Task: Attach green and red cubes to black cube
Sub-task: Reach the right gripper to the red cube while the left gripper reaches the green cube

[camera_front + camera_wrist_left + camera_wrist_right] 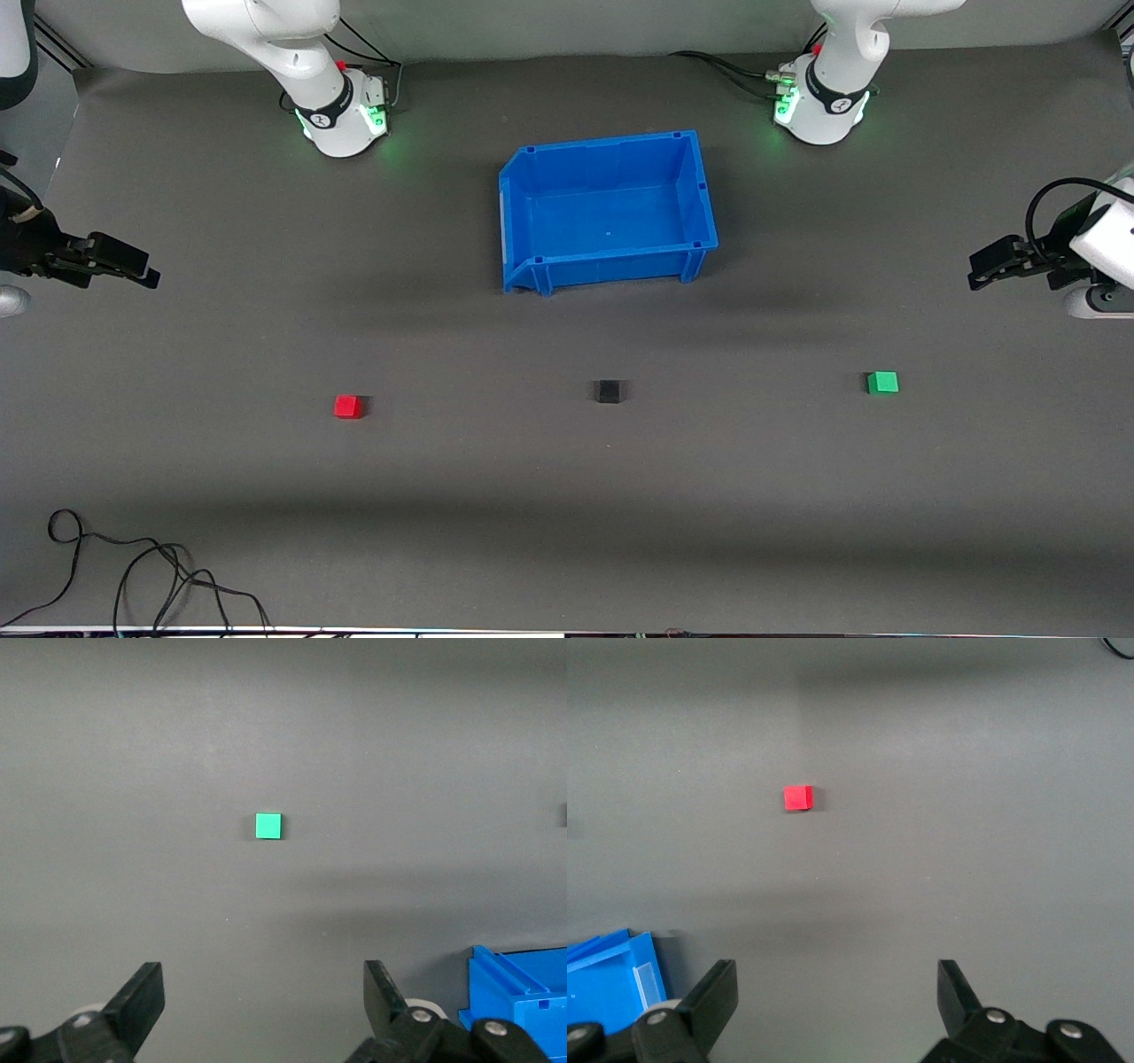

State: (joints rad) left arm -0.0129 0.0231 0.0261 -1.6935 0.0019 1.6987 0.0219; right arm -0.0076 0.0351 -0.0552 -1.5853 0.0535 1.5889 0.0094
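Table (567,549): bare work surface
Bin (700,199): empty, unused
Left gripper (979,270): spread, high over its table end
Right gripper (151,276): spread, likewise waiting
Black cube (608,391): central anchor between red cube (348,406) and green cube (882,382), well apart

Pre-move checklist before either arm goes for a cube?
1. Left gripper open, empty, over the table's left-arm end: ok.
2. Right gripper open, empty, over the right-arm end: ok.
3. Green cube alone on the mat, in the left wrist view: ok.
4. Red cube alone, in the right wrist view: ok.
5. Black cube between them, touching neither: ok.
6. Blue bin apart from the cubes: ok.
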